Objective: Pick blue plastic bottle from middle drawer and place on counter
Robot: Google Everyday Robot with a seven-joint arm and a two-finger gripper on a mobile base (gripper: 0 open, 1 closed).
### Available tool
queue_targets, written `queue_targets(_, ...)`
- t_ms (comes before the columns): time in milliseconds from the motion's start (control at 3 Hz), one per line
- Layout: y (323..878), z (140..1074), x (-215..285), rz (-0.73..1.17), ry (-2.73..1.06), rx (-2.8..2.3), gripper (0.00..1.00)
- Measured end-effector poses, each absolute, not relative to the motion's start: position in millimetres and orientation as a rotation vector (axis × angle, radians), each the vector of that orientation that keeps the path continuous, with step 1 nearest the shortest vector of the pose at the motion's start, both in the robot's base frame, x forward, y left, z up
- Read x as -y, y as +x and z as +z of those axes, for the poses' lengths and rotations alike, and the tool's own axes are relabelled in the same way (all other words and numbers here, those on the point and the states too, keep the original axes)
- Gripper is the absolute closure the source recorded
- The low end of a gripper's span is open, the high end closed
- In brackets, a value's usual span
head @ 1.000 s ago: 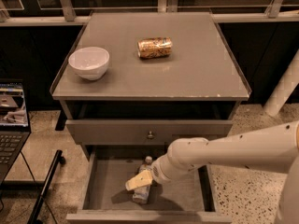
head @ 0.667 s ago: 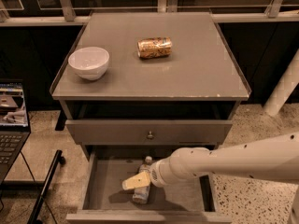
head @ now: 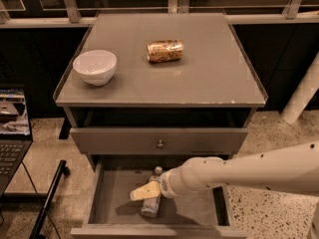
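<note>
1. Gripper (head: 144, 191): lower centre of frame, inside the open drawer (head: 199, 210), directly over the bottle (head: 151, 206); open or closed cannot be told.
2. Bottle: lying on the drawer floor, cap toward frame top.
3. Table (head: 209, 78): bowl (head: 94, 67) at upper left, can (head: 165, 51) at upper centre.

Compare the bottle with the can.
The bottle lies in the open drawer; the can lies on the counter. The bottle is clear with a white cap; the can is gold-orange. The gripper is over the bottle, far from the can. Both lie on their sides.
</note>
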State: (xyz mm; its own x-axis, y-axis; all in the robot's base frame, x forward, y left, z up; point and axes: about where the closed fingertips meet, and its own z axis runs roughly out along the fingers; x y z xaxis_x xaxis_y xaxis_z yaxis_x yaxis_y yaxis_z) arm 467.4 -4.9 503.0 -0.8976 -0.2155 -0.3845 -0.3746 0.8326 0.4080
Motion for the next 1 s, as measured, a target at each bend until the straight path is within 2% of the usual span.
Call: queue_targets(1000, 487.5, 439.4, -34.1, 0.653, -0.448, -2.777, 0.00)
